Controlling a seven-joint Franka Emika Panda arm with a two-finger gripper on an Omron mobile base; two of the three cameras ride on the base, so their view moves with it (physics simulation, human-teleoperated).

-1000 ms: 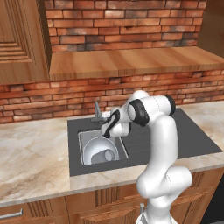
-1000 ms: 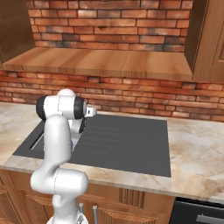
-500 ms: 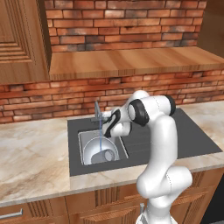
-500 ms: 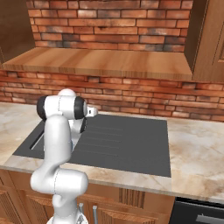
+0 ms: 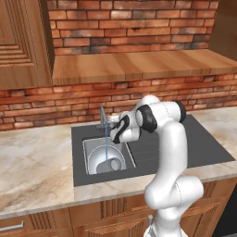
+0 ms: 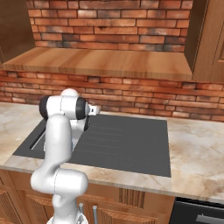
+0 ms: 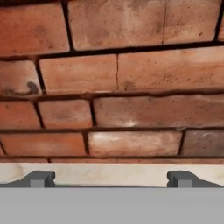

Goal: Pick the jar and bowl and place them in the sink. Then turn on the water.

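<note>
The hand has shifted a little to the right, away from the faucet, and the water has started running; the basin's contents sit where they were.

Inside the sink [image 5: 95,146], a light-grey basin set in a dark surround in the marble surface [image 5: 37,162], lies the bowl [image 5: 102,159], pale and glossy, filling much of the basin. The jar [image 5: 115,164], small and grey, rests inside the bowl toward its near right side. A thin pale-blue line of water [image 5: 106,143] falls from the faucet [image 5: 102,116] at the back of the basin and lands in the bowl.

From the left base view the arm rises from the lower right, bends at its elbow and reaches left, so the hand [image 5: 113,121] sits level at the back of the sink, just beside the faucet's base and above the basin. The hand view looks straight at the brick wall [image 7: 113,87], with the fingertips [image 7: 40,178] standing wide apart and nothing between them.

Both bowl and jar lie below and in front of the hand, apart from it.
</note>
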